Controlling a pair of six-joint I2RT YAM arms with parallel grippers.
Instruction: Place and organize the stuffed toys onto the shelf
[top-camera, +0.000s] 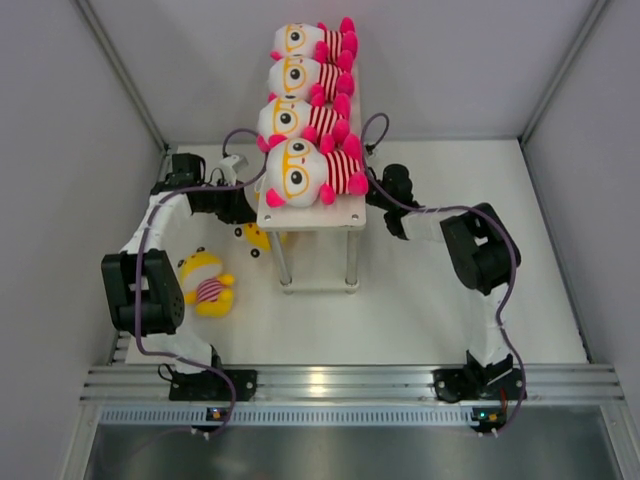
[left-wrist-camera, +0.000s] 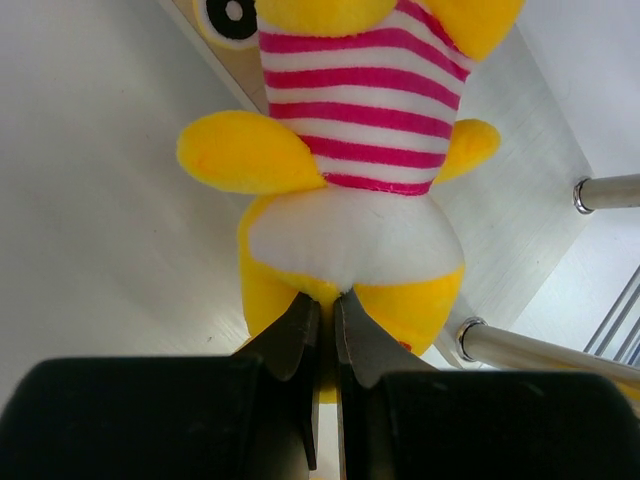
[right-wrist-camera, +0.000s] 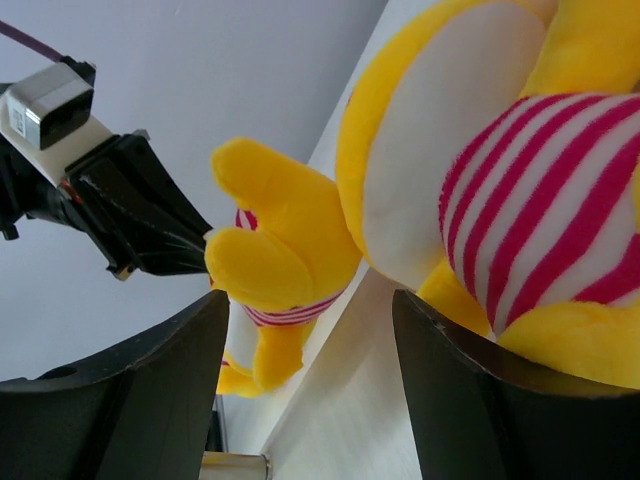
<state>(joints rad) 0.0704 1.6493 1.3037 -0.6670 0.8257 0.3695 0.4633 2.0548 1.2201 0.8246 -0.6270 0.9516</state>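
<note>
**Top board full, lower level part done**

Four white-headed toys (top-camera: 305, 172) lie in a row along the top board of the shelf (top-camera: 310, 216). Their heads point toward 9 o'clock and their pink feet toward 3 o'clock, each toy touching the next. That level looks finished.

The work in hand is on the lower level. The left gripper (left-wrist-camera: 325, 300) reaches in from 9 o'clock. Its fingers are pressed together on a fold of plush at the head of the held yellow toy (left-wrist-camera: 350, 150), whose feet point in under the top board. Whether this toy rests on the lower board or hangs just above it, I cannot tell.

The right gripper (right-wrist-camera: 310, 300), at 3 o'clock of the shelf, has its fingers spread wide and grips nothing. A second yellow toy (right-wrist-camera: 500, 150) lies on the lower board just beside its right finger, and it looks to be set down.

One loose yellow toy (top-camera: 205, 283) lies on the table (top-camera: 420, 300) at about 8 o'clock from the shelf, near the left arm.

By my reckoning the task is well past halfway. What remains is to release the held toy, fetch the loose one, and straighten the lower row.
</note>
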